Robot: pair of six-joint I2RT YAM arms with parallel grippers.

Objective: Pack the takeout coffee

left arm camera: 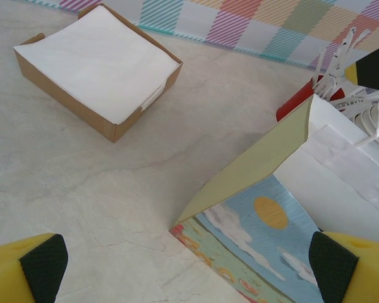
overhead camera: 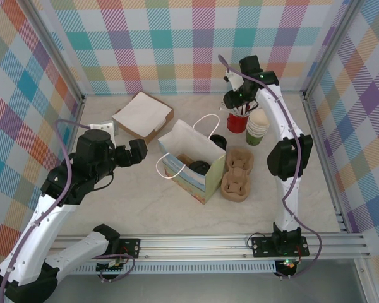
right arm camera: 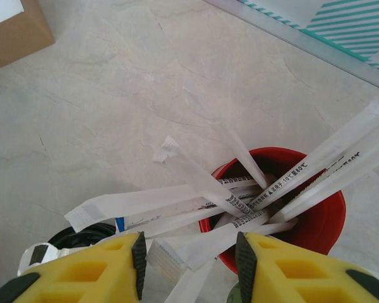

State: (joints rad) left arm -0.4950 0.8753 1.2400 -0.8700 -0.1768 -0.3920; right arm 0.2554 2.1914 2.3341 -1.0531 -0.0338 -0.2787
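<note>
Straddling wrapped straws [right arm camera: 240, 205] in red cup [right arm camera: 322, 221], right tool [right arm camera: 189, 265] half-closed, probably to pick one; can't tell grip. Left tool [left arm camera: 188, 268] released beside bag [left arm camera: 252, 183].

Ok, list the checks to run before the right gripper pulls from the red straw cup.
1. Right gripper above the red cup: ok.
2. Wrapped straws between its jaws: ok.
3. Just one straw caught: cannot tell.
4. Left gripper open, apart from the paper bag: ok.
5. Paper bag upright, mouth open: ok.
</note>
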